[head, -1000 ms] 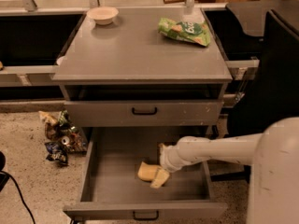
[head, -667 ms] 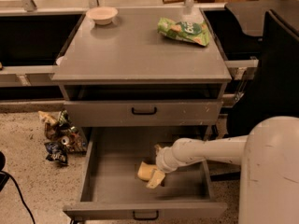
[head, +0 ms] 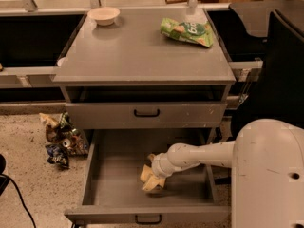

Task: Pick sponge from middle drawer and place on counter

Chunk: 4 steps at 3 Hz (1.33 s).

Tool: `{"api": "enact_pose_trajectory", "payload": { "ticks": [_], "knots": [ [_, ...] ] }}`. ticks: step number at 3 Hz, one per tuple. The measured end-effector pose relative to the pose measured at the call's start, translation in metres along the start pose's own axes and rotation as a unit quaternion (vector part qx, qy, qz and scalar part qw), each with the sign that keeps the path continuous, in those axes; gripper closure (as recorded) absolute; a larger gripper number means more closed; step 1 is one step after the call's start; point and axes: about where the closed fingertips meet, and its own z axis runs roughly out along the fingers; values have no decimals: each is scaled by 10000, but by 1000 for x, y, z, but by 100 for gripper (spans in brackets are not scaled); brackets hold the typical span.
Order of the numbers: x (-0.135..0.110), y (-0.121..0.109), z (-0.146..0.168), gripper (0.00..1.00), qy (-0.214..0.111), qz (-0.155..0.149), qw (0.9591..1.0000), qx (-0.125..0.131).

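In the camera view, the gripper (head: 152, 177) reaches from the right into the open middle drawer (head: 111, 175). It sits lower and further left than a second ago, right against the sponge (head: 144, 173), and it is still spread, not yet clamped. The sponge lies on the drawer floor near the middle, about where it was (pale yellow, partly hidden by the gripper). On the counter (head: 142, 51) above, the green snack bag (head: 187, 31) and the bowl (head: 104, 15) have not moved.
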Motion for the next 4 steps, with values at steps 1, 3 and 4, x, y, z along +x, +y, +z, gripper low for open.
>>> {"api": "enact_pose_trajectory", "payload": {
  "ticks": [1,3,4],
  "knots": [
    [2,5,15,42,7,17,9999,-137],
    [-6,-4,-21,89,-304,-134,9992,204],
    [-1,-19,-94,100,-695,-334,9943,732]
  ]
}}
